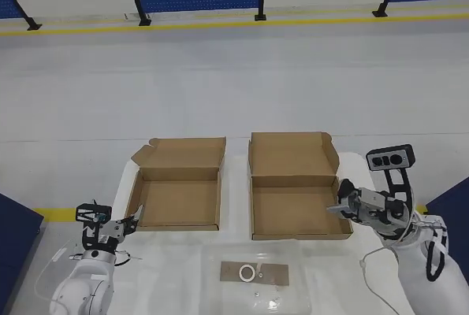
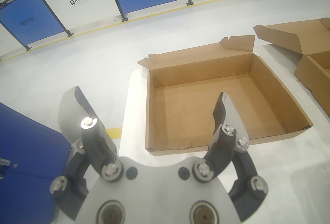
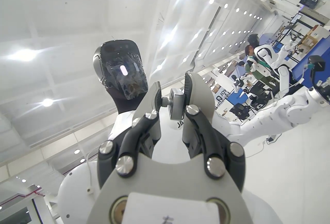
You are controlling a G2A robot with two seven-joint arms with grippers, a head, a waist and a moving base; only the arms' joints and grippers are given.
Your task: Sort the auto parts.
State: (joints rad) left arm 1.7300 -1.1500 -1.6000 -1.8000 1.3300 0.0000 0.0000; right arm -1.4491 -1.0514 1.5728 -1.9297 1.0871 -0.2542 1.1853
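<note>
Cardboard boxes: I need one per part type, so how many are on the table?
2. The left box sits toward the table's left side in the top view; the right box lies beside it, apart. Both are open; none seems hidden.

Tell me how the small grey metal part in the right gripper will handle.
The small grey metal part looks solid, so probably stiff and heavy for its size. Its smooth faces may slip between the right gripper's fingers. The round stub on one side suggests it could tip when set down.
</note>
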